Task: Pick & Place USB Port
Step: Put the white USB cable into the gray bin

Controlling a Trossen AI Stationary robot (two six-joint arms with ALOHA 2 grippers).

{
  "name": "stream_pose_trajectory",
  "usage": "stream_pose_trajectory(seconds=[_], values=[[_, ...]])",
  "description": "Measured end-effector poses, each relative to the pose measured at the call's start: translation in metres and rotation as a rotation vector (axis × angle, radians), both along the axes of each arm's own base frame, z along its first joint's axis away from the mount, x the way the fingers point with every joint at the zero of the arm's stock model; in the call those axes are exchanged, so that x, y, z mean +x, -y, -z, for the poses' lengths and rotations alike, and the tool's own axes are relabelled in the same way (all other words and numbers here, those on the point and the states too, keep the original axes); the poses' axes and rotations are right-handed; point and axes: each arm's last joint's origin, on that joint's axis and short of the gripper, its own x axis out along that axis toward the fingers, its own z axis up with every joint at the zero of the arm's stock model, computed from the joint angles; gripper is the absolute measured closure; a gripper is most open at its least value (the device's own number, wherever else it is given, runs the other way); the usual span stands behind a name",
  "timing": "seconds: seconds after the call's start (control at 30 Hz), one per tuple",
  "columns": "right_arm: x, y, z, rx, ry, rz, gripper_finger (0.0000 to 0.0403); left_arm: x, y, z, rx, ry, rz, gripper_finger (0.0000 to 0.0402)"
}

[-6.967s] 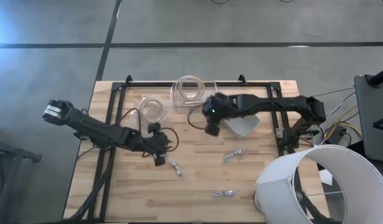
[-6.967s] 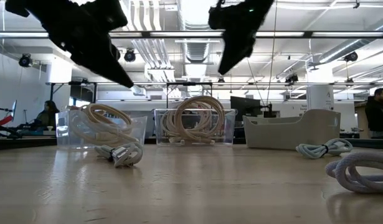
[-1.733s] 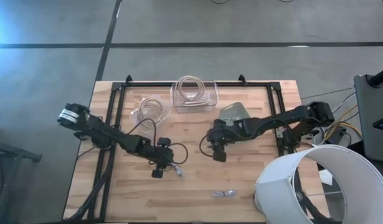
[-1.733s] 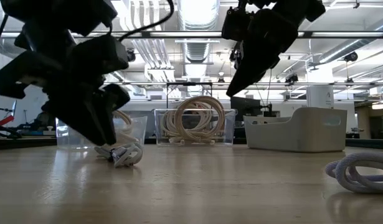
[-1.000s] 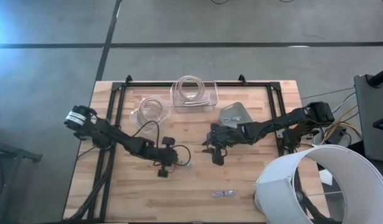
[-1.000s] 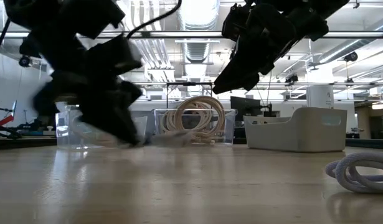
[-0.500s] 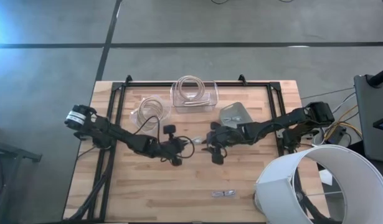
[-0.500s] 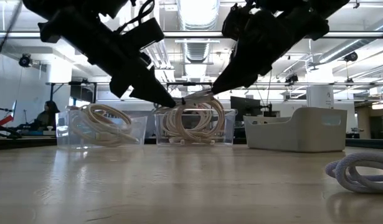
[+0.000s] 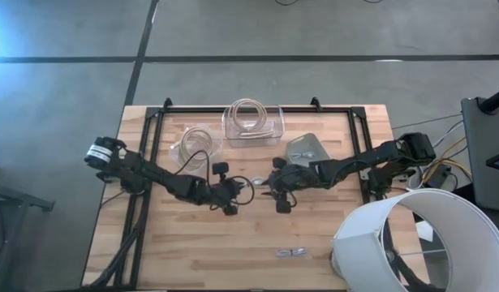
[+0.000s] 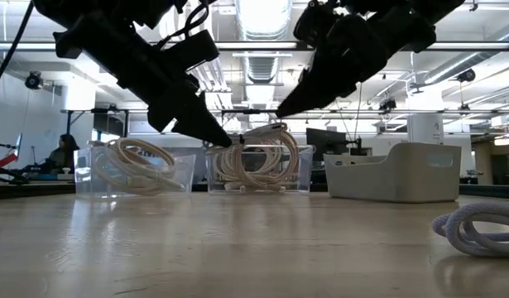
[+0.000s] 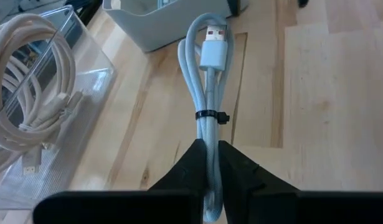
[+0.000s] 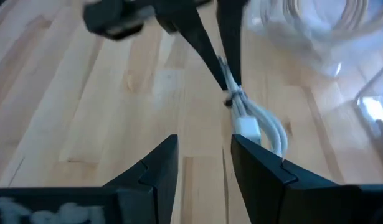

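A pale blue USB cable, bundled with a black tie (image 11: 210, 115), is in my left gripper (image 11: 208, 163) above the middle of the table (image 9: 254, 186). Its plug end (image 11: 214, 46) points toward my right gripper. My right gripper (image 12: 203, 158) is open and faces the bundle (image 12: 252, 121) from the table's right. Its fingertips stand just short of the plug end, and I cannot tell whether they touch it. In the low view the bundle (image 10: 266, 130) hangs in the air between the two grippers. My left gripper pinches the bundle between its two fingers (image 11: 238, 169) at the looped end opposite the plug (image 11: 208, 149), below the black tie. The fingers come from the table's left, slanting down, and lie along the bundle. The bundle is lifted clear and sticks out forward.
Two clear tubs of coiled cables stand at the far side (image 9: 199, 143) (image 9: 251, 122), with a grey bin (image 9: 306, 149) to their right. Another bundled cable (image 9: 291, 253) lies near the near edge. A large white drum (image 9: 419, 239) overhangs the near right corner.
My left gripper has risen from the table with the bundle and moved toward the table's right and far side, up to my right gripper. The bundle, low at the table a second ago, now hangs clear of it.
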Motion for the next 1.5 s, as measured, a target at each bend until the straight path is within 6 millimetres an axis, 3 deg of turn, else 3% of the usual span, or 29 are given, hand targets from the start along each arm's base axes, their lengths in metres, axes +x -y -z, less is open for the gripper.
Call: stream_pose_trajectory(seconds=[0.23,1.0,1.2,1.5], values=[[0.003,0.000,-0.004,-0.029,0.049,-0.024,0.0261,0.002,0.002,-0.001,-0.046,-0.005,0.061,0.0369],[0.008,0.000,0.019,-0.111,-0.026,-0.020,0.0267,0.013,0.009,-0.019,-0.106,0.063,0.143,0.0370],[0.008,0.000,0.019,-0.113,-0.026,-0.022,0.0288,0.015,0.010,-0.021,-0.122,0.073,0.159,0.0366],[0.007,0.000,0.019,-0.112,-0.032,-0.021,0.0353,0.015,0.010,-0.022,-0.125,0.090,0.159,0.0363]])
